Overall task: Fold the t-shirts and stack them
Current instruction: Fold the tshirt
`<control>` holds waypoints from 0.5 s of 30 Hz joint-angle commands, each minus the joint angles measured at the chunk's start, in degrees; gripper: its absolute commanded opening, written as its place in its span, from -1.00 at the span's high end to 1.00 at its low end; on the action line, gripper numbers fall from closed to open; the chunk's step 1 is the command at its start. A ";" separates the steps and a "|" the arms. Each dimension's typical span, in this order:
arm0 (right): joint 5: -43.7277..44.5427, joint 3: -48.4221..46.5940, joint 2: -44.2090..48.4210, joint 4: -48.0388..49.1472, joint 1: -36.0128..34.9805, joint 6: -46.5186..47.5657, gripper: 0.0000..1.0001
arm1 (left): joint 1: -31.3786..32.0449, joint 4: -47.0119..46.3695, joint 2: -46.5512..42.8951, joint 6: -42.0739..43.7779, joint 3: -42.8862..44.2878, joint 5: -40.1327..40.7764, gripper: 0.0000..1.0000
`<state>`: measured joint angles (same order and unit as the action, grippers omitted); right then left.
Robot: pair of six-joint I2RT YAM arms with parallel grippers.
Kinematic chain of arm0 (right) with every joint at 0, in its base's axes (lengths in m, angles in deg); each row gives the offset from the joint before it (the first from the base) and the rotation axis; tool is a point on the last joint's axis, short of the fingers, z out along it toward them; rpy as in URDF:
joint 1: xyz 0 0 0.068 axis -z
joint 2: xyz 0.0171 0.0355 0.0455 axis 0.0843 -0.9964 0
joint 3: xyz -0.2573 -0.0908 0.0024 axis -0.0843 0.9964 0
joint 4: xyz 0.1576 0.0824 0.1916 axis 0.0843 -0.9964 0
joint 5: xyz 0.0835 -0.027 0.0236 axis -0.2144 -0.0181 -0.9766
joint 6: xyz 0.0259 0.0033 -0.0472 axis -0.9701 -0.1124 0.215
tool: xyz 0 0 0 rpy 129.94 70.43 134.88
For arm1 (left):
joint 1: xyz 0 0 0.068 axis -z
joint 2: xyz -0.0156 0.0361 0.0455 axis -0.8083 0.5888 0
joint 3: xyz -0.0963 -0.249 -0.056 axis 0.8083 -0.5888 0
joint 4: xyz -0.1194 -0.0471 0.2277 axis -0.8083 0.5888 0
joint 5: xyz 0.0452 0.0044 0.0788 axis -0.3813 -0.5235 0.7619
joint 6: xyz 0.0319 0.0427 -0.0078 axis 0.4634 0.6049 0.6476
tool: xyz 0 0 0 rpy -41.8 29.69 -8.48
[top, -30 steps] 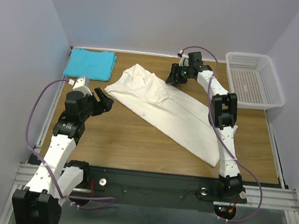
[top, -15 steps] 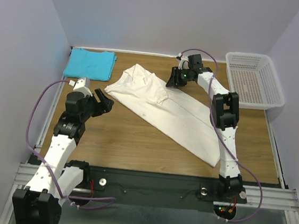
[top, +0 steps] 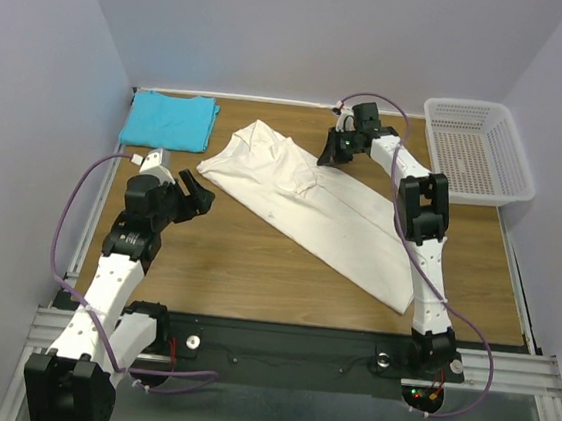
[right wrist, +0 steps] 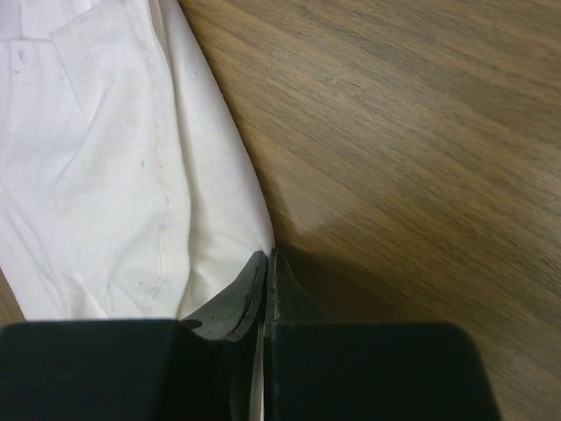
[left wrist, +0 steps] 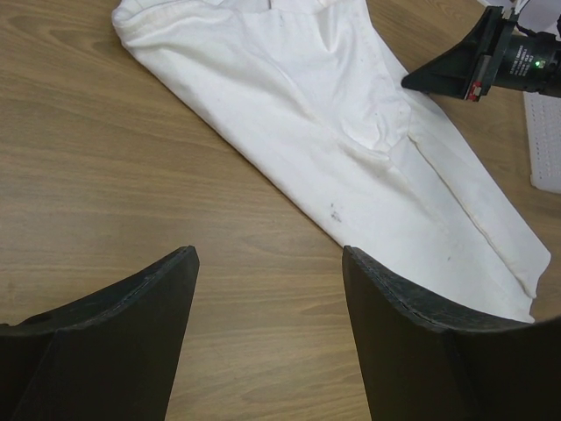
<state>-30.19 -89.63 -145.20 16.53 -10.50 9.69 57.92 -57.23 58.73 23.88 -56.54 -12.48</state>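
The cream-white t-shirt [top: 302, 198], laid diagonally with its near-right end partly hidden, is clamped by the right gripper [right wrist: 266, 260]; the left gripper [left wrist: 267, 256] is held apart.

cream shirt [top: 302, 205], turquoise shirt [top: 170, 120]

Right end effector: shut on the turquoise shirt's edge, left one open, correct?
No. The right wrist view shows the right end effector shut on the edge of the cream-white shirt; the turquoise shirt lies untouched, far left. The left end effector is open.
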 commanded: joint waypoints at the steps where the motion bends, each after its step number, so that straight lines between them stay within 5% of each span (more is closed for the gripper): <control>1: 4.49 -0.64 1.32 -0.95 1.70 -1.59 0.99 | -0.47 -2.52 -0.78 0.02 -0.65 -0.87 -0.55; 15: 18.91 6.84 6.42 5.47 7.77 -7.84 0.99 | -0.47 -7.25 3.26 -1.12 -2.32 -4.30 -0.55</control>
<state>-20.47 -84.30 -141.95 19.96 -4.42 3.01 57.92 -59.70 61.53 23.75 -57.68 -14.54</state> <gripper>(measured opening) 0.021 0.777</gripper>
